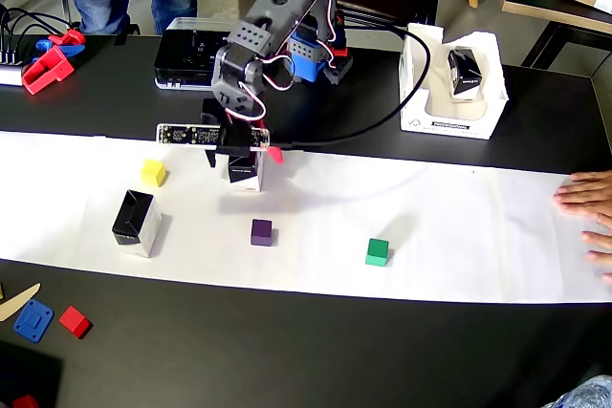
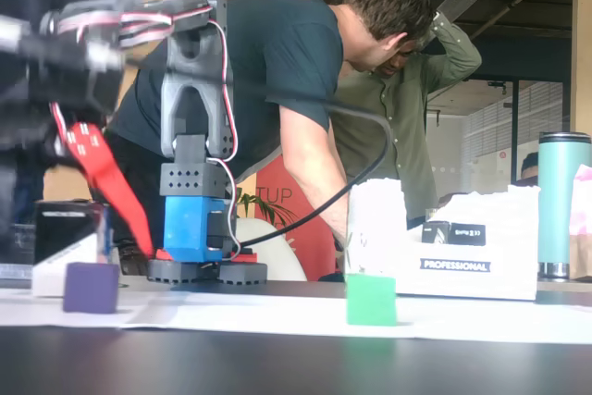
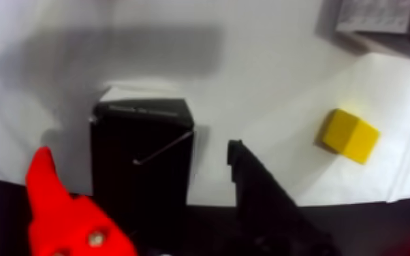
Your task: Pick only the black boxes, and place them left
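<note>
A black box (image 1: pixel 245 175) stands on the white paper under my gripper (image 1: pixel 244 158). In the wrist view my gripper (image 3: pixel 137 150) is open, and this box (image 3: pixel 143 156) stands between the red finger (image 3: pixel 44 187) and the black finger (image 3: pixel 248 180), with a gap on the black finger's side. A second black box (image 1: pixel 136 222) stands to the left in the overhead view and shows at the wrist view's top right (image 3: pixel 378 20). A third black box (image 1: pixel 466 72) lies inside the white bin (image 1: pixel 478 126), also seen in the fixed view (image 2: pixel 370 228).
A yellow cube (image 1: pixel 153 172), a purple cube (image 1: pixel 261 231) and a green cube (image 1: pixel 378 251) sit on the paper. A flat black case (image 1: pixel 186 56) lies behind the arm. A person's hand (image 1: pixel 588 207) rests at the right edge. Red and blue parts lie at the table's left.
</note>
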Motion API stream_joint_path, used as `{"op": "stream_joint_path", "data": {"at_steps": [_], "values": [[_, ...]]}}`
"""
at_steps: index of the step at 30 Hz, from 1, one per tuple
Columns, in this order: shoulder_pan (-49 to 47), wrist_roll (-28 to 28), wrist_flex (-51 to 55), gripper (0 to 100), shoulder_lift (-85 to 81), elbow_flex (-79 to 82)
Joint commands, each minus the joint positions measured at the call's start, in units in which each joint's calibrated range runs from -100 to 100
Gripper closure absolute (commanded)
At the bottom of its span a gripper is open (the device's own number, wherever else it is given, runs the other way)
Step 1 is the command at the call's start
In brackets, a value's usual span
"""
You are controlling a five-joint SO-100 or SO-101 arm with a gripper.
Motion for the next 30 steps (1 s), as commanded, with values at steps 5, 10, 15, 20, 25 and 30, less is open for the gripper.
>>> {"op": "stream_joint_path", "data": {"at_steps": [5, 10, 15, 20, 25, 30], "values": [[-9.0, -7.2, -0.5, 89, -6.2, 8.3], [-20.0, -14.3, 10.7, 91, -19.2, 8.2], [-31.4, -20.2, 26.5, 91, -30.7, 2.0], [-46.2, -27.8, 35.3, 91, -34.6, -7.0], [-62.8, -36.8, 41.2, 91, -34.7, -16.4], [-74.6, -42.7, 45.0, 91, -34.6, -21.8]]}}
